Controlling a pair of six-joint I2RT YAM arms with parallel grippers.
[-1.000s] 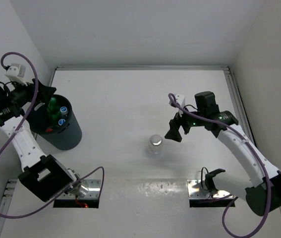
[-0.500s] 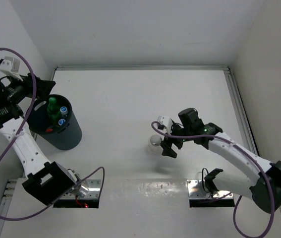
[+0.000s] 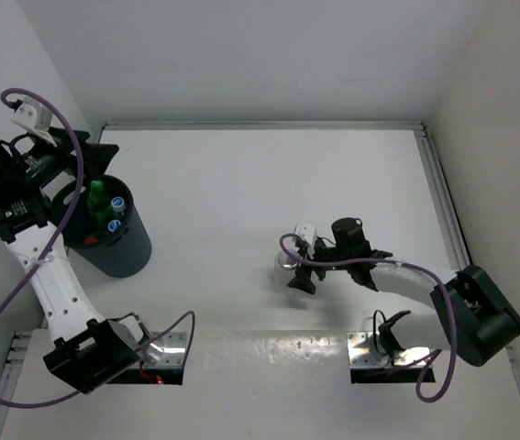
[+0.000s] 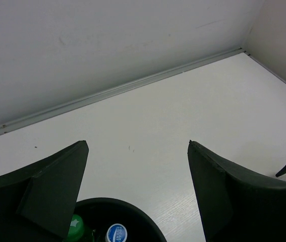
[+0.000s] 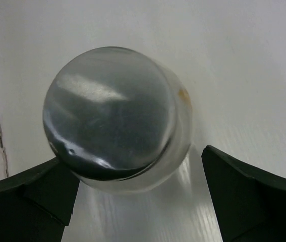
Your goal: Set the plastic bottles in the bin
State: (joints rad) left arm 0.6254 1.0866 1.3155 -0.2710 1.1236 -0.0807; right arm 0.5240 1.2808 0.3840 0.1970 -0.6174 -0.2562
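Observation:
The bin (image 3: 124,249), a round dark bucket, stands at the left; its rim shows in the left wrist view (image 4: 132,218). In it stand an all-green bottle (image 3: 97,195) and blue-capped bottles (image 3: 117,200); a green cap (image 4: 74,223) and a blue cap (image 4: 116,233) show from above. I cannot make out the red-labelled bottle. My left gripper (image 3: 88,179) (image 4: 137,146) is open and empty above the bin's far rim. A plain clear bottle (image 3: 284,260) (image 5: 115,113) stands upright mid-table. My right gripper (image 3: 300,266) (image 5: 132,156) is open, with a finger on each side of it.
White walls enclose the table on the left, back and right, with a metal rail (image 3: 260,126) along the back edge. Two mounting plates (image 3: 374,348) sit at the near edge by the arm bases.
My right arm has dropped low and moved left, bringing its open jaws around the clear bottle. My left arm has shifted slightly above the bin, still open.

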